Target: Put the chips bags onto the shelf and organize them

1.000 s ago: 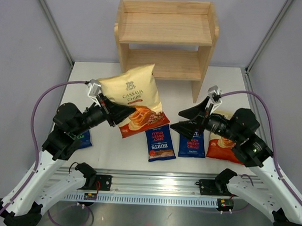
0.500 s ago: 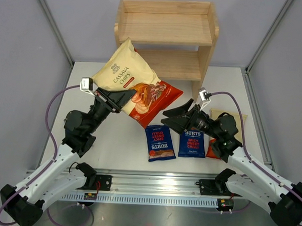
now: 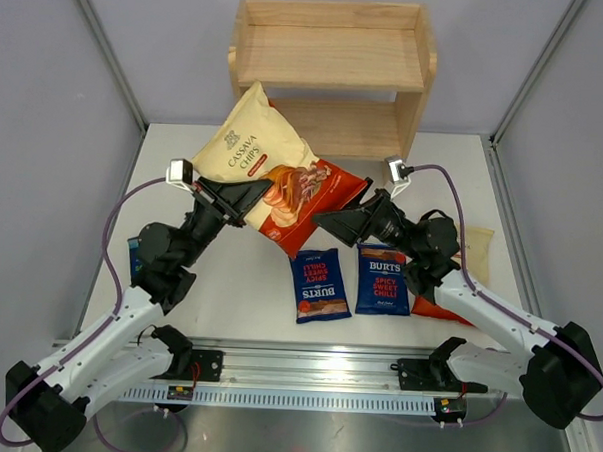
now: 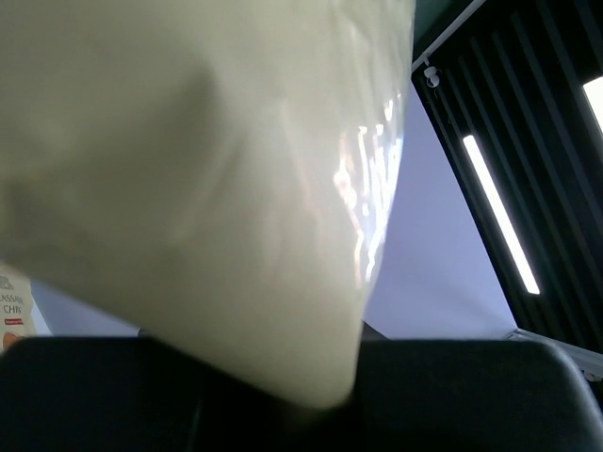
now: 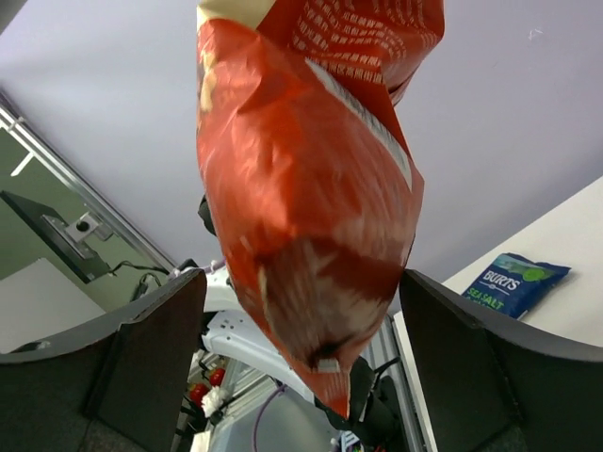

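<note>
My left gripper [image 3: 245, 196] is shut on the cream edge of a cassava chips bag [image 3: 255, 149] and holds it tilted in the air in front of the wooden shelf [image 3: 334, 57]. That bag fills the left wrist view [image 4: 188, 169]. My right gripper [image 3: 334, 223] is open, its fingers either side of the bag's red lower end [image 5: 311, 226] without closing on it. Two dark blue Burts bags [image 3: 319, 285] [image 3: 382, 280] lie flat on the table. The second cassava bag [image 3: 478, 249] lies partly under my right arm. The blue-green Burts bag [image 5: 516, 281] lies at the left, mostly hidden behind my left arm.
The shelf stands at the back centre, with both tiers bare. Grey walls with metal posts [image 3: 108, 62] close in the white table [image 3: 238, 293] on both sides. A metal rail [image 3: 305, 371] runs along the near edge.
My left gripper has lifted the cassava bag and swung it up toward the shelf. My right gripper has moved left to straddle the held bag's red end.
</note>
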You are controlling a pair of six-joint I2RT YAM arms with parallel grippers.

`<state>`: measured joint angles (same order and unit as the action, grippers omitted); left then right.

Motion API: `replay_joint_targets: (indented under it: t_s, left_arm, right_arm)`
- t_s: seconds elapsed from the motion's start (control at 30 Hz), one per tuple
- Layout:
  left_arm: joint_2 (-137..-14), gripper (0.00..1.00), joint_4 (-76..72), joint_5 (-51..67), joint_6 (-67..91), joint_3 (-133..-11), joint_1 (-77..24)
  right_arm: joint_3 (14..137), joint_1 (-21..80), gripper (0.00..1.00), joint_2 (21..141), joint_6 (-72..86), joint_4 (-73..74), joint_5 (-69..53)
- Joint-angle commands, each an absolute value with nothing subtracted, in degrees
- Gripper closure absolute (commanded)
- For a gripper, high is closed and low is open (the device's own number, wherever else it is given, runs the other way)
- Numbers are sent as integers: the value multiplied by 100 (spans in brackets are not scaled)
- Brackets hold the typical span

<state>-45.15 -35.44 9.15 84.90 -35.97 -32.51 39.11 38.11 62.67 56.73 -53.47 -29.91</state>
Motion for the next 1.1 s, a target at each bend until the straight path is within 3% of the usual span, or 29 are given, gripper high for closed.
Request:
replay_joint_targets:
  t_s: [0.0,0.13,0.23,0.3,0.4,0.57,0.7,0.87,1.07]
  left_arm:
    - [-4579,93,-3850,808,8657,-3656,-3270]
    - [-4781,92,-3929,984,8640,-3674,-3270]
    - [-4799,86,-3929,1028,8527,-3639,-3252]
    - [-4711,78,-3623,1019,8333,-3682,-3147]
    - [-4501,69,-3044,1072,7702,-3840,-2849]
    - [-4210,44,-1129,679,6357,-4533,-2444]
    - [-3903,43,567,-243,5205,-5105,-2268]
    - [-3542,30,1896,-1167,4071,-5676,-2215]
    - [-3489,17,3356,-1450,3060,-6405,-2206]
  right_arm:
    - [4298,3894,10,6539,5871,-5994,-2936]
    - [4350,3885,17,6697,5889,-5819,-2778]
    - [4403,3894,38,6776,5889,-5617,-2795]
    - [4351,3893,58,6785,5845,-5511,-2795]
    - [4175,3894,72,6715,5845,-5309,-2559]
    - [3815,3894,81,6495,6125,-5011,-1856]
    - [3665,3894,82,6267,6363,-4449,-1092]
    - [3612,3788,85,6284,6573,-4306,-493]
    - [3577,3683,87,6591,6916,-4491,-124]
